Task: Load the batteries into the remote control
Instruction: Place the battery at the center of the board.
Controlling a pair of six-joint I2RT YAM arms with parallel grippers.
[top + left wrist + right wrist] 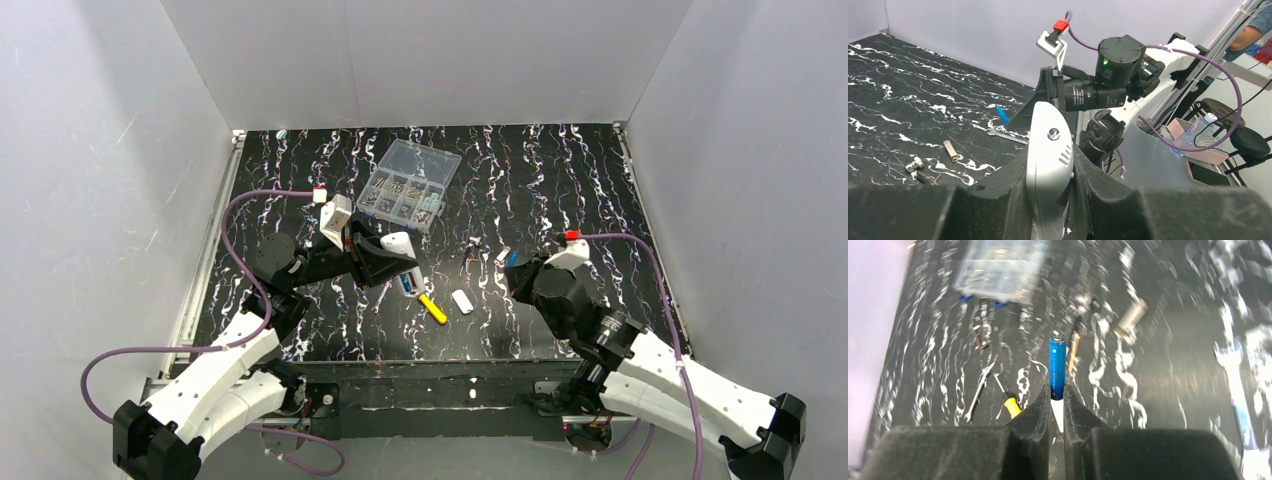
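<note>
1. Black, white-veined table (560, 200) fills the top view between white walls, with the arm bases along its lower edge.
2. Left of centre, the left gripper (392, 262) is clamped narrowly on the remote control (398, 242). In the left wrist view the remote control (1048, 145) stands between the fingers (1008, 200), its long axis running up the frame.
3. Right of centre, the right gripper (515, 265) pinches one battery (512, 258) by its end. In the right wrist view the battery (1057, 365) sticks straight out past the fingertips (1040, 405), its long axis in line with them.
4. The move ahead turns on this: in the top view the remote control lies left of the battery and well apart from it. The cell's free end points roughly toward the back of the table. The right arm carries the cell and the left arm offers the target, so I judge that the gap closes leftward.
5. On the table between the two, low in the middle of the frame, lie a yellow-handled screwdriver (432, 308) and a small white cover (461, 301).
6. The remote's battery bay cannot be read. A blue fleck shows at its lower end in the top view, but I cannot tell whether that is a seated cell.
7. Upper centre, the clear compartment box (410, 185) holds small metal hardware in its nearer cells. What is in the farther cells is unclear.
</note>
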